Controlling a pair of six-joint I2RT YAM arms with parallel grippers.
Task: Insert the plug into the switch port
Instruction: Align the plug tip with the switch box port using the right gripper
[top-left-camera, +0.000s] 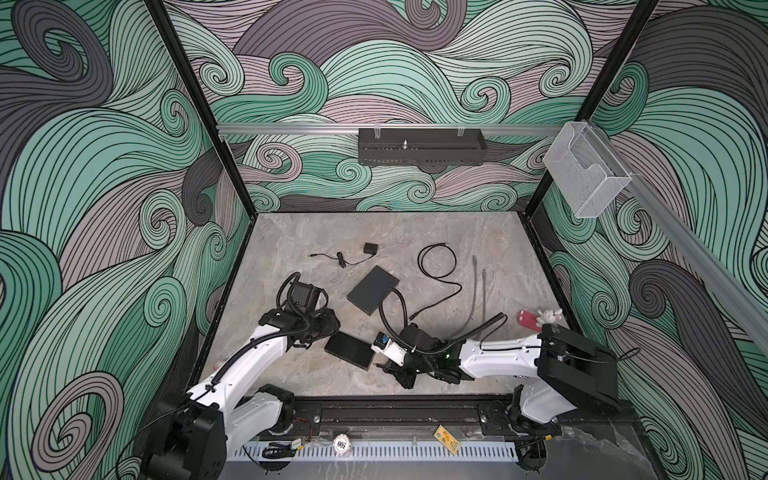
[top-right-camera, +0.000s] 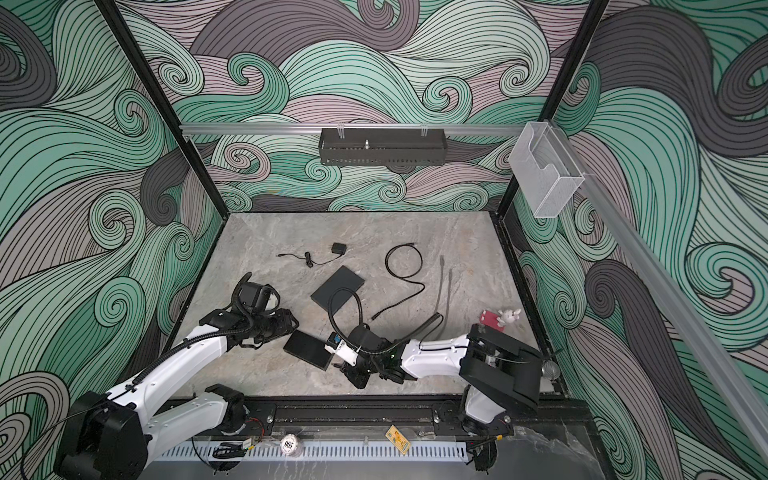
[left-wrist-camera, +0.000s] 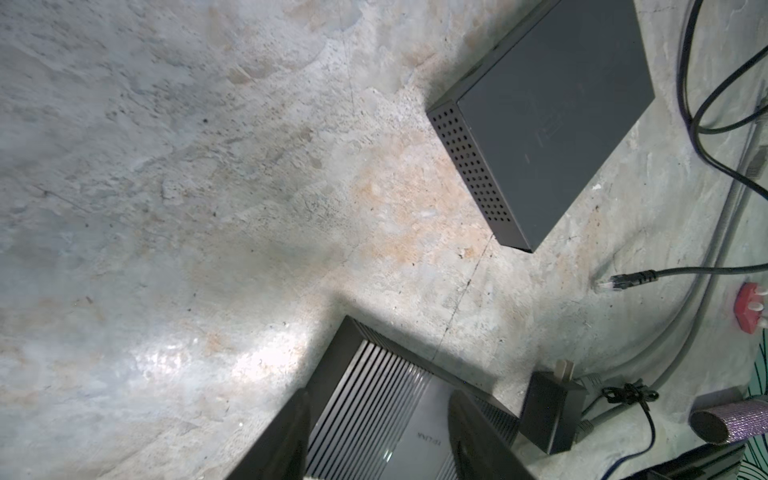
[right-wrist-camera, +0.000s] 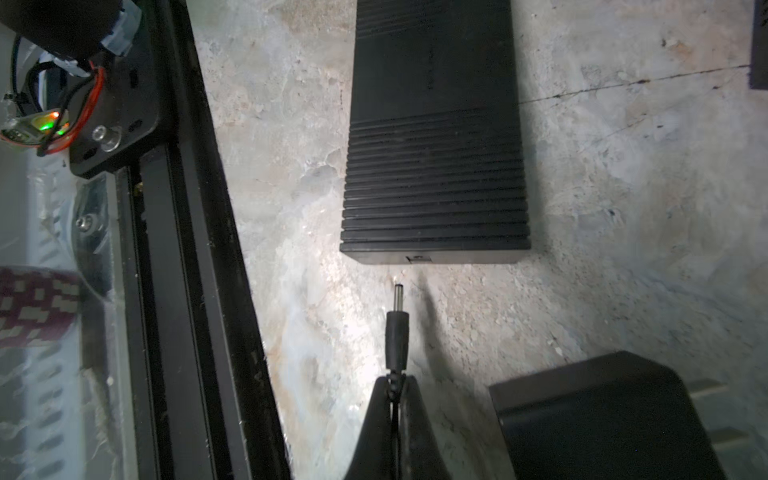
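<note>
Probably port (right-wrist-camera: 417, 258), dim, near plug (right-wrist-camera: 397, 328).

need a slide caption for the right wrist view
Right hand holds the barrel plug by its cord end, tip just short of the port on the ribbed black switch.

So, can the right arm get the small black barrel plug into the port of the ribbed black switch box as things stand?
Probably yes. The right tool grips just behind the barrel plug, whose tip faces the port in the end of the ribbed switch box; only bare table lies between.
</note>
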